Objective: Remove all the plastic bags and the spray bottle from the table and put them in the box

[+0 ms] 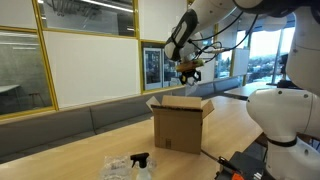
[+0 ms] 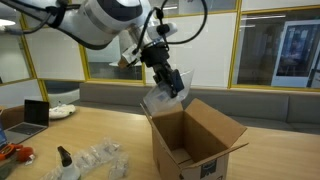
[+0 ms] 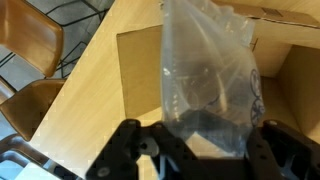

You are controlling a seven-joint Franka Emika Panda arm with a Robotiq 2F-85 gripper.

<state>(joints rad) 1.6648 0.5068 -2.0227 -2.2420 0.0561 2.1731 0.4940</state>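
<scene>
Clear crinkled plastic bag (image 2: 162, 98) clamped in end effector (image 2: 170, 80), held over open brown cardboard box (image 2: 200, 140).
Black-topped spray bottle (image 2: 65, 158) and more clear bags (image 2: 100, 158) are seen on wooden bench (image 2: 100, 125), apart from box.

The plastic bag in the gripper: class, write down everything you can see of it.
The plastic bag is clear, thin and crinkled, with glossy highlights. It hangs loosely, bunched partway along where the gripper is shut on it, with part of it sticking up past the fingers. Its free end droops over the open cardboard box, which shows through it in the wrist view. Only the gripper appears to touch it; whether its lower edge brushes the box's flap cannot be told.
</scene>
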